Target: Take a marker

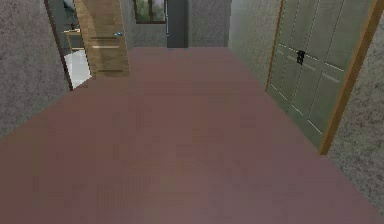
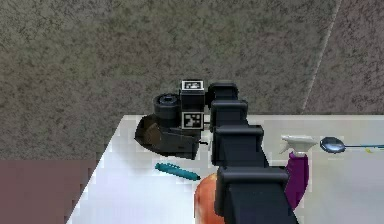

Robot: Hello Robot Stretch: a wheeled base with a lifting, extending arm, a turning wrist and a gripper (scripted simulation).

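- My tool (image 2: 161, 118) sits at the far end of my arm (image 2: 238, 150), just left of the two white squares with black marks. It is over the far left part of the white surface (image 2: 120, 175).
- I cannot tell the tool's state or whether it holds anything. A dark brownish rounded shape (image 2: 168, 138) lies right at its far end, and I cannot say whether that is part of the tool or something resting on the surface.
- A slim teal marker (image 2: 177, 170) lies flat on the surface near the tool, at about 6 o'clock from it. I cannot tell whether the two touch.
- An orange-red round thing (image 2: 206, 196) is at 5 o'clock from the tool, partly hidden behind my arm.
- A purple spray bottle (image 2: 299, 168) with a white nozzle is across the arm at about 4 o'clock.
- A spoon (image 2: 336, 145) lies just beyond the bottle, at 3 o'clock.
- A speckled grey wall (image 2: 100, 60) rises behind the surface.
- In the forward view, pinkish-brown floor (image 1: 180, 140) runs ahead.
- An open wooden door (image 1: 102, 35) stands at 11 o'clock.
- A tall dark grey panel is at 12 o'clock.
- Grey double doors (image 1: 315, 62) in a wooden frame stand at 2 o'clock.
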